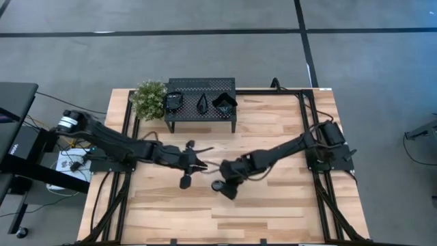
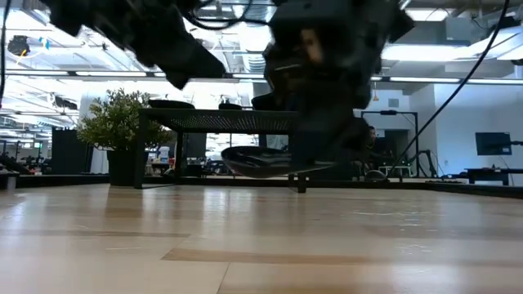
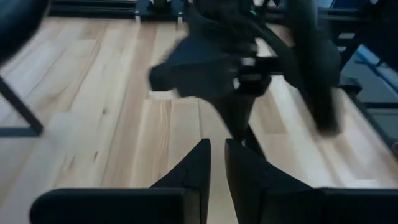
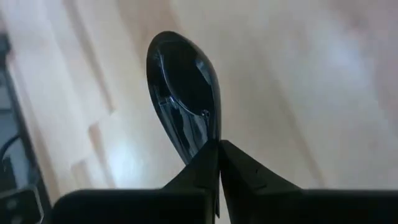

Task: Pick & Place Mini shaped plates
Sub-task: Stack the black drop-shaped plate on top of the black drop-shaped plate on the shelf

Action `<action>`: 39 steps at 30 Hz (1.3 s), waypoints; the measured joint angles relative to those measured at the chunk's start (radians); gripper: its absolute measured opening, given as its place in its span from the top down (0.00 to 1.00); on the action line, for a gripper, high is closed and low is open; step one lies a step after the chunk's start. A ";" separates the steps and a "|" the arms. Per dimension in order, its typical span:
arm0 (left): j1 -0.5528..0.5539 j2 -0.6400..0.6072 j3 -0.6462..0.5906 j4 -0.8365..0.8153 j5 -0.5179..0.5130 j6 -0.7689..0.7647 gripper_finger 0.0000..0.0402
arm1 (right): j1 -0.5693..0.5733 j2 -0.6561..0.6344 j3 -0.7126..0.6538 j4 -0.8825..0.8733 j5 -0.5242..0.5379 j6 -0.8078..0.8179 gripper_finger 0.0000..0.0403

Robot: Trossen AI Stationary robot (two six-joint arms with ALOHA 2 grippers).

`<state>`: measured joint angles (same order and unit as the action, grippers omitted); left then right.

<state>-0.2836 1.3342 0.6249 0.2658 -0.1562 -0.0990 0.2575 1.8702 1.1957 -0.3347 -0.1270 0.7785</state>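
So the right gripper (image 4: 217,146) is pinching a teardrop plate (image 4: 183,99) by its narrow tip, holding it just off the table (image 1: 273,205) near the middle of the worktop. Looks like the carry step, with three plates already sitting on the rack (image 1: 201,87) at the far edge beside the plant (image 1: 148,99). Next move probably needs a handover of the dish to the left gripper. The left gripper (image 3: 217,165) is reaching in toward the centre too, fingers nearly together and gripping nothing, pointing at the right arm's wrist.
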 joint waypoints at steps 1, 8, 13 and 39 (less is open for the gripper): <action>0.000 0.037 0.000 0.040 0.000 0.016 0.88 | -0.016 0.000 0.000 0.000 0.000 0.000 0.98; 0.011 0.222 0.028 0.192 0.001 0.074 0.83 | -0.080 0.000 0.000 -0.002 -0.010 0.005 0.99; 0.030 0.304 0.046 0.210 0.001 0.095 0.76 | -0.083 0.000 0.000 -0.002 -0.014 -0.004 0.97; 0.042 0.337 0.050 0.176 0.079 0.089 0.76 | -0.094 0.000 0.003 0.082 -0.014 -0.002 0.99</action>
<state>-0.2420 1.6711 0.6750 0.4423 -0.0772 -0.0099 0.1631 1.8706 1.1988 -0.2531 -0.1406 0.7761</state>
